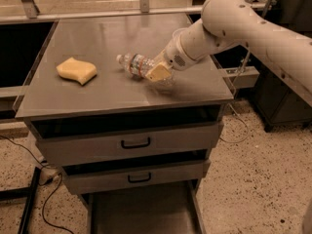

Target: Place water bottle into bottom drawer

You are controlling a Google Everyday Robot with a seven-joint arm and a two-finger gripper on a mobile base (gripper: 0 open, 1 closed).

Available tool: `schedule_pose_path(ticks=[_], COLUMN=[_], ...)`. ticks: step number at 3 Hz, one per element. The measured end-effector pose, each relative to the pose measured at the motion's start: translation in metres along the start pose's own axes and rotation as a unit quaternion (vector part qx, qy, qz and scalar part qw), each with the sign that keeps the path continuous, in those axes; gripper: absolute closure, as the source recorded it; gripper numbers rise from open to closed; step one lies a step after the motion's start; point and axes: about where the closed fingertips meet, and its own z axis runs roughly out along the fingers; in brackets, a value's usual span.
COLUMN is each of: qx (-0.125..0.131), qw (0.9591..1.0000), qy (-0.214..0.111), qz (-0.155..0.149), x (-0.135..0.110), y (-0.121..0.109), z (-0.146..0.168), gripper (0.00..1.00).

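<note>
The water bottle (134, 64) lies on its side on the grey cabinet top (107, 38), white cap pointing left. My gripper (159, 73) comes in from the right on the white arm (234, 23) and is shut on the bottle's base end. One tan finger pad (158, 73) shows against the bottle's near side; the other finger is hidden behind it. The bottle still rests on the top. The bottom drawer (141, 211) stands pulled out at floor level below the cabinet, its flat grey floor showing.
A yellow sponge (77, 70) lies on the left of the cabinet top. Two closed drawer fronts with black handles (135, 143) (139, 178) face me. Cables run on the floor at the left (29, 179). Dark furniture stands at the right (282, 101).
</note>
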Motion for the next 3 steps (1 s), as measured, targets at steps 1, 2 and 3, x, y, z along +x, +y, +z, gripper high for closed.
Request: schedule_pose_path(ticks=[1, 2, 3], qx=[-0.009, -0.015, -0.006], qw=[0.9998, 0.9994, 0.9993], qy=[-0.01, -0.024, -0.028], qz=[-0.014, -0.02, -0.023], x=[0.006, 0.022, 0.039], y=[0.022, 0.049, 0.073], z=[-0.014, -0.032, -0.058], gripper=[1.0, 1.0, 1.0])
